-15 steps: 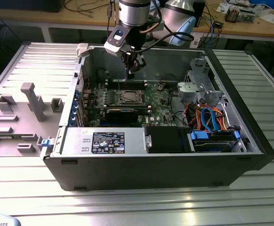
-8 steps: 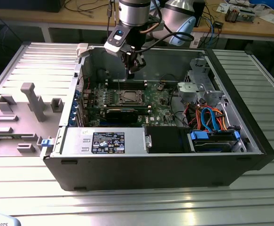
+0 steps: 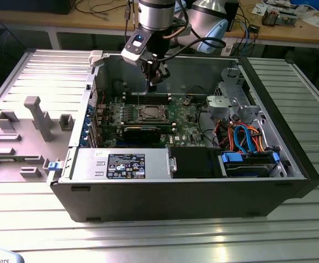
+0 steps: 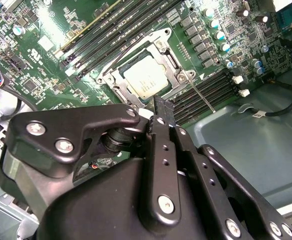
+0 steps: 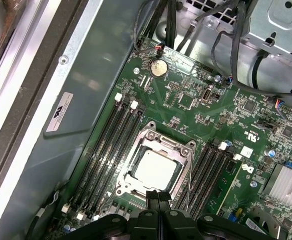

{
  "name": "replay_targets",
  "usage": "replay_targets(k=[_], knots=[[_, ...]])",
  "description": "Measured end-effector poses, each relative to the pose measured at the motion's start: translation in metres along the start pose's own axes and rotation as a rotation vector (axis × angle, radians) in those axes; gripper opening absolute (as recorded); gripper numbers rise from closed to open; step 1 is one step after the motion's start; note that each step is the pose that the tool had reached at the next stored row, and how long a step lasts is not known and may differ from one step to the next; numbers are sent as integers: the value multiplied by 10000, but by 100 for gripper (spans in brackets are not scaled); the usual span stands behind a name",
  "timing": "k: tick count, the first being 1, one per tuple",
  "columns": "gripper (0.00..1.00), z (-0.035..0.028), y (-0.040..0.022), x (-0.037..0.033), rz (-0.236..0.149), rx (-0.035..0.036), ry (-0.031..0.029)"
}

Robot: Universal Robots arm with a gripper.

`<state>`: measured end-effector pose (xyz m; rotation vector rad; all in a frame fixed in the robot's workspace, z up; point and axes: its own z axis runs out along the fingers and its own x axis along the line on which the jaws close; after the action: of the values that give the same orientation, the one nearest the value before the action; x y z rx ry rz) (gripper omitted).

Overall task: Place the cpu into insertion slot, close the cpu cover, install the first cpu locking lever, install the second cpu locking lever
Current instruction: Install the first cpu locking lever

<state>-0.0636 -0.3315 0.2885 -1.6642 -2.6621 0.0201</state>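
Ribbed metal desk [image 3: 164,241] carries the open computer case [image 3: 203,200]. Inside, the cpu [image 5: 156,169] lies in the insertion slot [image 5: 132,180], with the cpu cover [image 5: 168,142] flat over it. One locking lever [image 4: 202,96] angles away, seemingly unlatched. Above hangs the hand [image 5: 158,196], fingers [image 5: 153,200] together, empty.

Robotics lab | slatted aluminium bench [image 3: 203,241] | cable-strewn wooden desks [image 3: 290,34] behind

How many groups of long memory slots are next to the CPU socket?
2. One group lies between the CPU and the grey case wall; the other is on the CPU's opposite side, toward the heatsink. The gripper covers some board, so more may be hidden.
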Motion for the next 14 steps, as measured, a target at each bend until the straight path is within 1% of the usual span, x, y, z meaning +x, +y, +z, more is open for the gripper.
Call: replay_targets(k=[1, 3, 5, 6, 8, 9, 11, 12, 13, 14], knots=[[11, 0, 0, 0, -41, 0, -1], [11, 0, 0, 0, -249, -2, -3], [11, 1, 0, 0, -648, -4, -8], [11, 2, 0, 0, -1073, -5, -14], [11, 3, 0, 0, -1525, -7, -18], [11, 4, 0, 0, -1868, -9, -23], [11, 5, 0, 0, -2272, -11, -28], [11, 7, 0, 0, -2631, -13, -32], [11, 8, 0, 0, -2882, -14, -35], [11, 8, 0, 0, -3072, -15, -37]])
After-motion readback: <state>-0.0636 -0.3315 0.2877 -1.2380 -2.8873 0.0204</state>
